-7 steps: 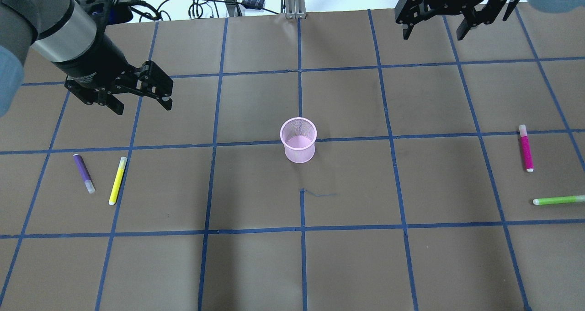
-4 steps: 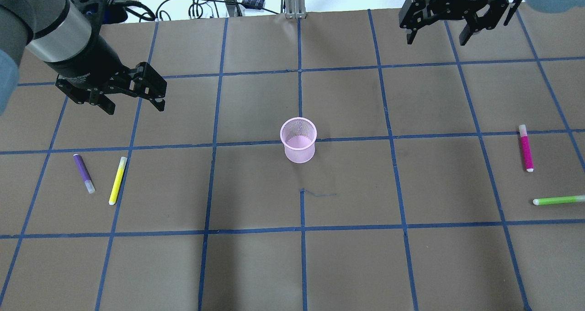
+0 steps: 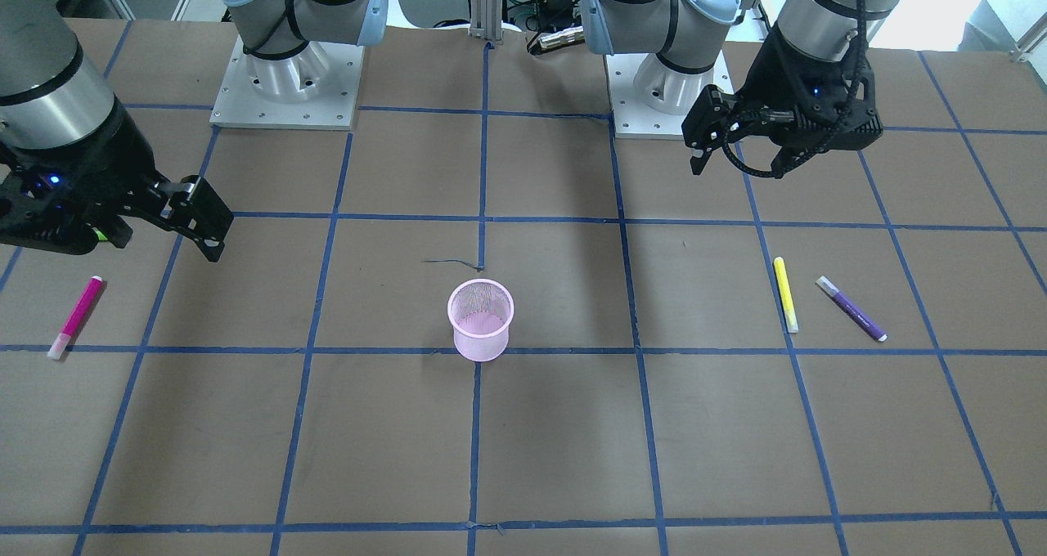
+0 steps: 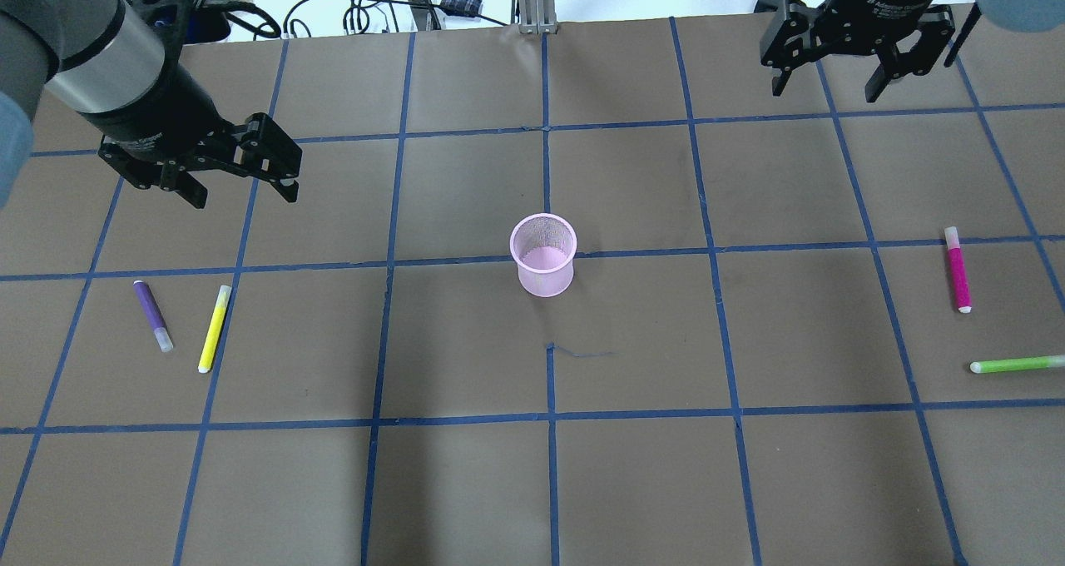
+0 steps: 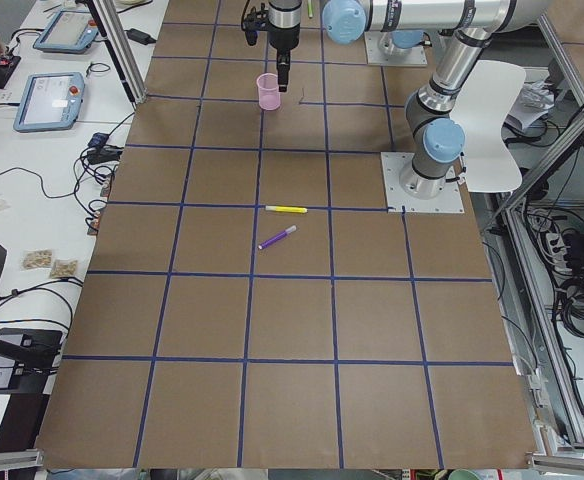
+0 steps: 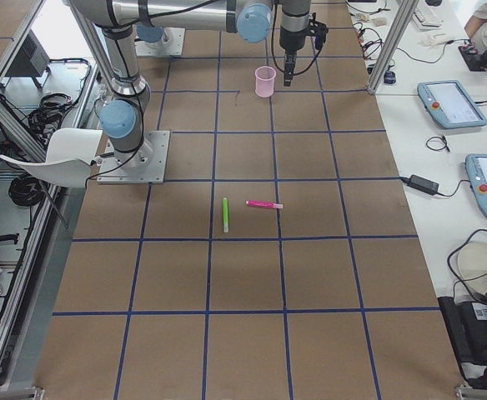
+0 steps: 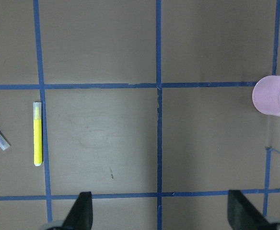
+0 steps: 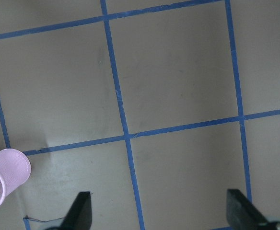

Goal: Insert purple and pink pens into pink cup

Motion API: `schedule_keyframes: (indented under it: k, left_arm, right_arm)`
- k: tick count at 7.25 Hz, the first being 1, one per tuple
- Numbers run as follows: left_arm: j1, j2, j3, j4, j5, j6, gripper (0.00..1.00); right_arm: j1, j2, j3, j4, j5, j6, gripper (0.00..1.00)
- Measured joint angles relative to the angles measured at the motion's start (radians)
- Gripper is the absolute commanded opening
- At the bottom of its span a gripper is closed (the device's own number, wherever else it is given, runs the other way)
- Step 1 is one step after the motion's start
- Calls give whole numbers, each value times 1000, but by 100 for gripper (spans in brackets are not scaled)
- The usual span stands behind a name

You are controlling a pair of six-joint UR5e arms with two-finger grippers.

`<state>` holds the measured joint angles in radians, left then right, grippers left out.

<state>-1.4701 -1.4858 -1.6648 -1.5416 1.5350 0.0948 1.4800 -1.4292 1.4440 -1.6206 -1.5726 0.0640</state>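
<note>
Left arm (image 4: 125,75): left jaws spread wide, nothing between them, raised off the desk (image 4: 632,483). Right arm (image 4: 886,0): right jaws also spread and holding nothing, raised too. Each wrist cam catches only the two fingertips at its bottom edge, far apart.

Pink cup (image 4: 543,255): mesh, upright, mid-desk on a blue tape line. It's cut by the right edge in the left wrist view and by the left edge in the right wrist view.

Purple pen (image 4: 153,315): flat on the desk on the robot's left side, outside the cup and well apart from it. Yellow pen (image 4: 214,329) lies near it, not touching. Left wrist cam shows only the purple pen's pale end and a bit of its purple body at the left edge, the rest is out of frame.

Pink pen (image 4: 957,270): flat on the desk on the robot's right side, also well apart from the cup. Green pen (image 4: 1017,364) lies near it, not touching, and runs off the right edge of the overhead view. In the right wrist cam the pink pen is a thin sliver at the right edge and the green pen is just a tip below it.

Front view: only one finger per arm shows clearly, the other sits behind the wrist body. Side views: jaws too small to read, pens are just short coloured strokes.
</note>
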Motion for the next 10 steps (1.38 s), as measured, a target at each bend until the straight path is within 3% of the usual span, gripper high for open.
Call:
schedule_keyframes:
  k: [3, 6, 10]
  left_arm:
    - [61, -17, -12, 9, 23, -2, 100]
    - [230, -49, -35, 19, 45, -2, 100]
    - [457, -128, -51, 129, 49, 74, 100]
  right_arm:
    - [-19, -3, 10, 5, -1, -50, 100]
    - [-225, 4, 149, -66, 2, -277, 100]
    - [-507, 62, 574, -655, -46, -569, 100]
